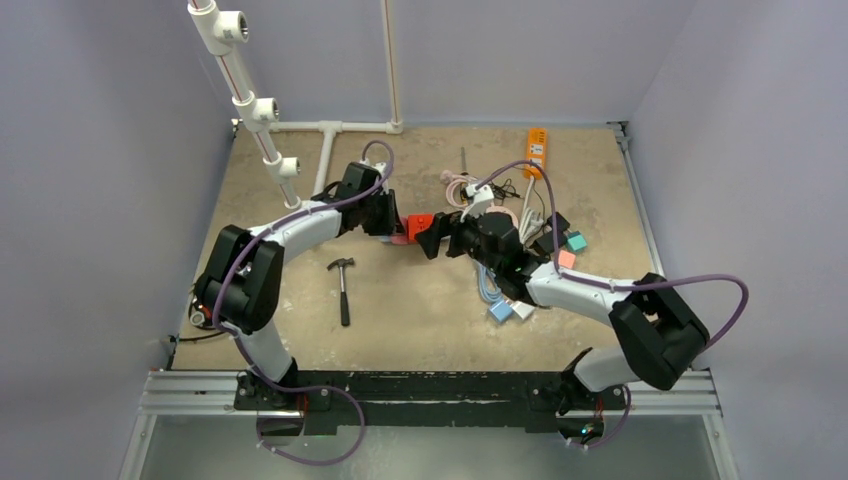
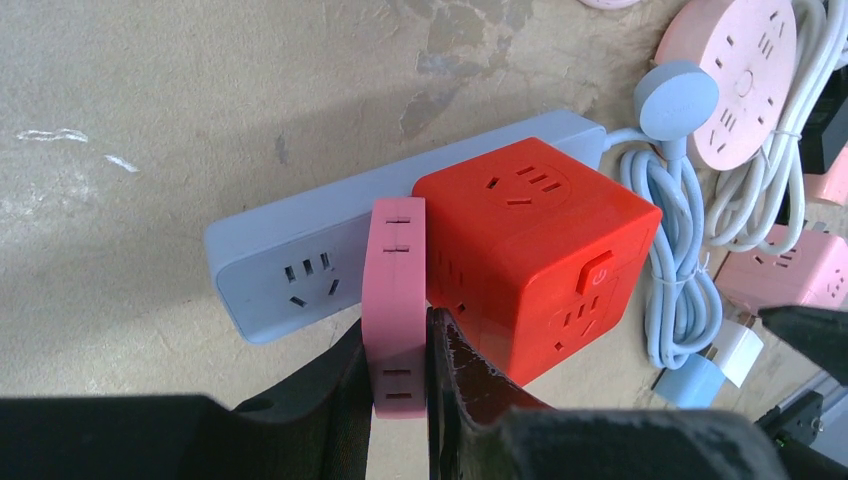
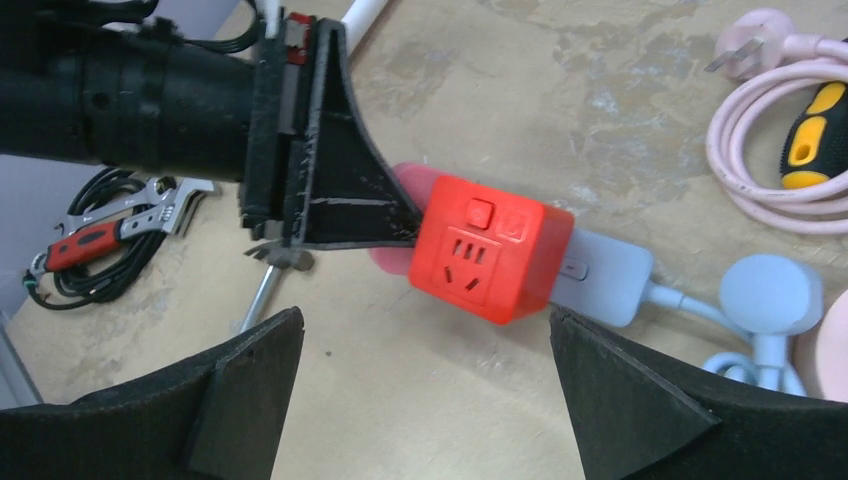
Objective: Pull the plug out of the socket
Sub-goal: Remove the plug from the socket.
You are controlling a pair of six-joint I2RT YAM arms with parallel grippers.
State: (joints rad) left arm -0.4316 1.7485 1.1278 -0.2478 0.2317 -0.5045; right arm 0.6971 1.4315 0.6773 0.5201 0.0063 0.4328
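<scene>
Mid-frame on the counter (image 1: 420, 310), the left gripper (image 2: 398, 338) is clamping its jaws on the pink plug (image 2: 397, 270) attached to the red cube, while the right gripper (image 3: 422, 320), jaws wide, is hovering at that cube (image 3: 487, 250), likely to brace before a straight pull.

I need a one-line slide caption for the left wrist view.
Left gripper clamps a flat pink plug adapter next to a red cube socket on a pale blue power strip.

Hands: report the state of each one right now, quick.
Left hand: closed on the pink plug.
Right hand: open, holding nothing, facing the red cube socket.
</scene>
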